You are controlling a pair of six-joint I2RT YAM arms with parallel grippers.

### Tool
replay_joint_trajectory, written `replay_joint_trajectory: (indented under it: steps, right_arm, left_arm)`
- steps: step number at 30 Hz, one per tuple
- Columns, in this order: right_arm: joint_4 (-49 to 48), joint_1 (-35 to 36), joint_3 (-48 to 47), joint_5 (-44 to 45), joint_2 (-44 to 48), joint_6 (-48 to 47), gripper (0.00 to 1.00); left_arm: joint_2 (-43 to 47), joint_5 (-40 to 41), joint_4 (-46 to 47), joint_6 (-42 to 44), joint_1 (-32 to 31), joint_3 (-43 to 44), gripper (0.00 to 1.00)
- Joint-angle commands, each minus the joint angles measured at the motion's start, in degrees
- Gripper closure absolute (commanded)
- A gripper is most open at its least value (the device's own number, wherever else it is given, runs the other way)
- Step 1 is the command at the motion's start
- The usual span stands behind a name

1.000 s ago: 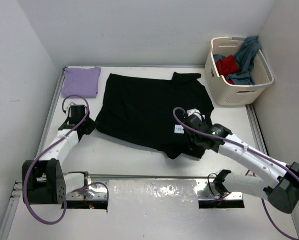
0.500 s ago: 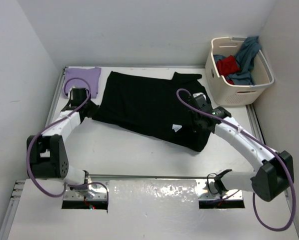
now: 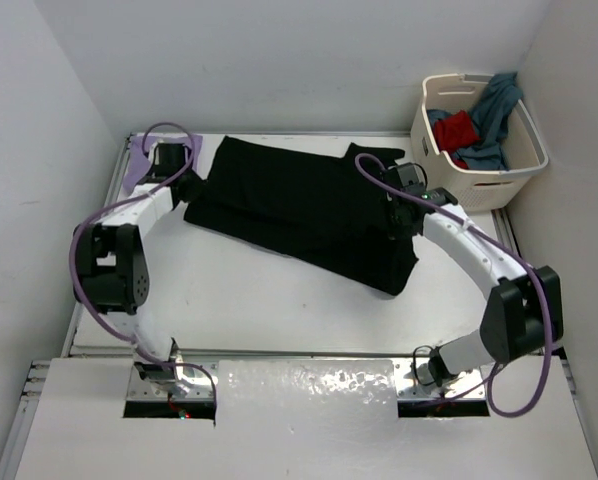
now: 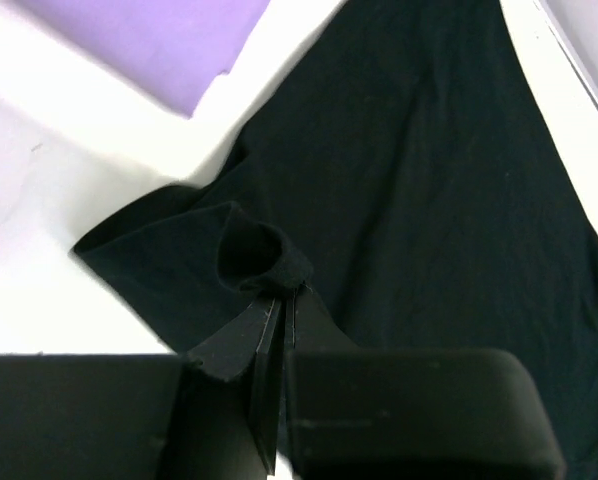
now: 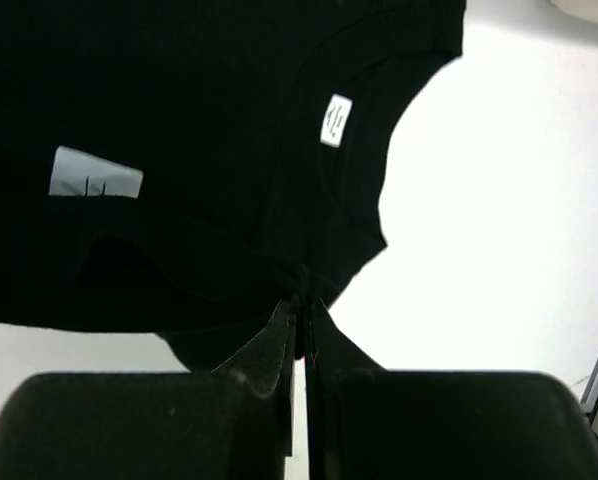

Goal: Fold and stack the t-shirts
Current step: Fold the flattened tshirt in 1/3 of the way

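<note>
A black t-shirt (image 3: 299,210) lies across the middle of the table, its near part doubled over toward the back. My left gripper (image 3: 186,187) is shut on its left edge; the wrist view shows a pinched bunch of black cloth (image 4: 269,262) at my fingertips (image 4: 285,292). My right gripper (image 3: 397,215) is shut on the shirt's right edge, near the collar with its white label (image 5: 334,120). A folded lavender t-shirt (image 3: 134,170) lies at the back left, partly under my left arm, and shows in the left wrist view (image 4: 149,40). Red (image 3: 457,130) and teal (image 3: 494,110) t-shirts sit in the basket.
A cream plastic laundry basket (image 3: 469,185) stands at the back right corner. Grey walls close the table on three sides. Both arms stretch far out from their bases, cables looping above them.
Both grippers have carried the near edge of the black t-shirt away from the bases toward the back, folding it over itself. The shirt now covers a narrower band.
</note>
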State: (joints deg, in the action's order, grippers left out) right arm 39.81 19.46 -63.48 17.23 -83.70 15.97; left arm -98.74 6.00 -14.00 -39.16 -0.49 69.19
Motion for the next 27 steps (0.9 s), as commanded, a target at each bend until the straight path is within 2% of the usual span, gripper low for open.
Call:
replay_joint_trajectory:
  steps: [1, 7, 12, 13, 14, 15, 18, 19, 20, 22, 25, 26, 27]
  right_arm:
    - [-3.1, -1.9, -3.9, -1.8, -2.8, -3.1, 1.00]
    - [-5.3, -5.2, -6.7, -4.9, -8.2, -5.2, 1.00]
    - [-6.1, -6.7, -10.6, -6.6, -14.3, -7.6, 0.99]
    - [-5.6, -6.9, -11.6, -6.8, -15.3, -7.9, 0.95]
    - [-5.4, -7.0, -12.3, -6.1, -16.4, -8.1, 0.88]
    - [-5.8, -7.1, -13.5, -6.1, -18.4, -8.3, 0.77]
    - [-6.3, -7.4, -17.4, -6.7, -21.8, -10.6, 0.67]
    - [-5.6, -7.3, -19.0, -7.1, -24.6, -12.7, 0.65]
    - [-4.5, -7.4, -20.7, -7.5, -25.9, -12.7, 0.63]
    - [-0.4, -7.4, -24.8, -7.3, -27.3, -12.1, 0.52]
    - [-2.4, -7.3, -20.7, -10.2, -23.3, -11.2, 0.43]
    - [-3.3, -7.2, -18.6, -11.0, -19.1, -10.4, 0.29]
    - [-4.2, -7.1, -14.3, -12.4, -16.9, -9.6, 0.28]
  left_arm:
    - [-4.4, 1.4, 2.7, 2.1, -1.1, 5.1, 1.00]
    - [-13.7, 0.6, 2.8, 4.5, -2.9, 14.6, 1.00]
    - [-18.7, 5.6, -0.9, 3.4, -3.2, 20.2, 1.00]
    - [-19.0, 6.0, -1.5, 3.1, -3.2, 20.7, 0.92]
    - [-19.3, 7.2, -2.8, 2.7, -3.2, 21.8, 0.78]
    - [-19.6, 7.6, -3.2, 2.6, -3.2, 22.0, 0.67]
    - [-18.6, 7.0, -2.8, 3.0, -3.2, 22.7, 0.42]
    - [-18.2, 5.8, -2.4, 3.8, -3.2, 23.0, 0.06]
    - [-17.8, 5.3, -2.4, 4.0, -3.2, 23.4, 0.00]
    - [-16.1, 3.2, -2.0, 4.8, -3.5, 23.9, 0.00]
    - [-13.1, 2.9, -1.9, 5.5, -4.4, 23.3, 0.00]
    - [-12.3, 2.8, -1.9, 5.7, -4.6, 22.3, 0.00]
    - [-10.7, 2.4, -1.9, 5.6, -4.8, 21.4, 0.00]
